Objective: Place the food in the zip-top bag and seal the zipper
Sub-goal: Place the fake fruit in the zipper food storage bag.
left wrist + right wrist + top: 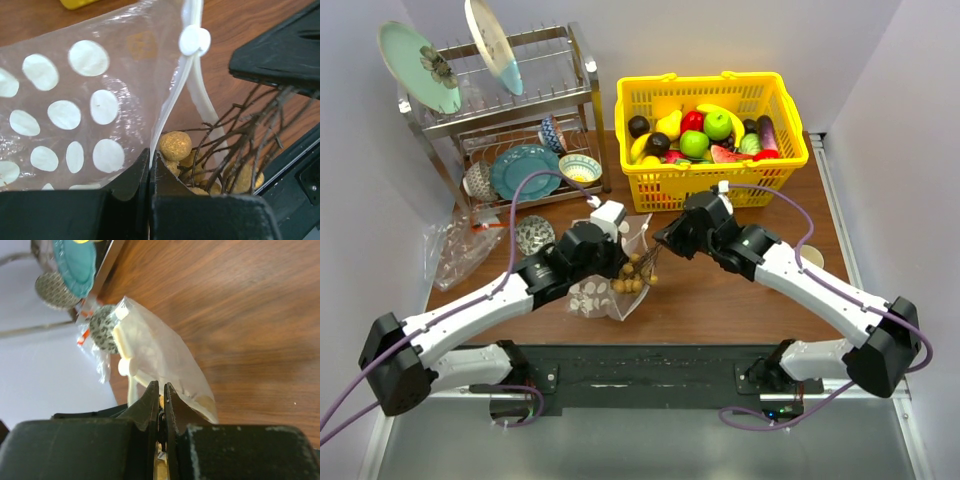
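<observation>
The yellow basket (pixel 775 172) stands at the far side of the table (pixel 720 310). In it lie two green apples (pixel 718 125) and a red fruit (pixel 692 120) among bananas (pixel 722 111) and a dark eggplant (pixel 766 131). Left of the basket is a dish rack (pixel 510 120) with plates and bowls. In front of the rack sit a patterned bowl (pixel 534 235) and a crumpled clear plastic piece (pixel 455 250).

Just in front of the basket's left half, the zip-top bag (pixel 600 295) hangs between the two arms. One face carries white dots. Its white zipper (pixel 172 95) is parted below the slider (pixel 195 40), so the mouth gapes. The cluster of tan balls (pixel 175 145) sits in that mouth, and its dark twigs stick out toward the right arm.

The left gripper (pixel 150 162) is closed tight, pinching the bag's edge beside the zipper track on the side away from the basket. The right gripper (pixel 161 397) is also nearly fully closed. Its fingers nip the dark twigs of the cluster, close to the basket's front wall.

Bare wood lies in front of the basket on its right half and between the bag and the table's near edge. White walls close in on the left and right, and the patterned bowl stands near the left arm's wrist.
</observation>
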### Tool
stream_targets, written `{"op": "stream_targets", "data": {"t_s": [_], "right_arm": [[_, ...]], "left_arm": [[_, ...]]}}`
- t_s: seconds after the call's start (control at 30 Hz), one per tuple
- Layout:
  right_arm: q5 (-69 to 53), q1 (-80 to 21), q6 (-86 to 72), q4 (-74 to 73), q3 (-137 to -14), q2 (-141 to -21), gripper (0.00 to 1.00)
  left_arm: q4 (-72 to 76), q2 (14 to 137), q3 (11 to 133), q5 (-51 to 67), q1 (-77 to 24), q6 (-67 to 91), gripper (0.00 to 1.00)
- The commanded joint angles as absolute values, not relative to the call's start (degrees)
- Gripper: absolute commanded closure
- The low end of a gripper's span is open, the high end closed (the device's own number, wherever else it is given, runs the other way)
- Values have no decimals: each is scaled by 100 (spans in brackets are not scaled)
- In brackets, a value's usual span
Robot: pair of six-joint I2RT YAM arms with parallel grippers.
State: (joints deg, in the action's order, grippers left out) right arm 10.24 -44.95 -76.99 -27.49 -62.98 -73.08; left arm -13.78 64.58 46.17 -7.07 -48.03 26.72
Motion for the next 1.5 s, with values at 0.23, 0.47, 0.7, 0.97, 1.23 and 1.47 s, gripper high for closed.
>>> {"op": "stream_targets", "data": {"t_s": [0.23,0.47,0.7,0.97,1.23,1.47], "right_arm": [[3988,-5581,-8253,-3427,-6732,-7374,100],[5044,-5643,-8201,-3570,-6540,-7208,100],[5186,-5765,-7621,-2402,-6021,-6778,100],[4676,-5959,-6883,-872,-5371,-6487,100],[4685,-5968,-6347,-923,-4922,-6003,75],[4781,-5968,-5960,-1370,-4825,-5512,32]], "left_arm": [[-1581,7066,5677,-871,-4957,3164,100],[-2179,7110,6213,-388,-4966,3216,100],[-1925,7374,6161,474,-4966,3630,100],[-1635,7795,6301,413,-4948,3648,100],[-1836,7963,6785,308,-4948,3507,100],[-1987,7875,6979,395,-4931,3366,100]]}}
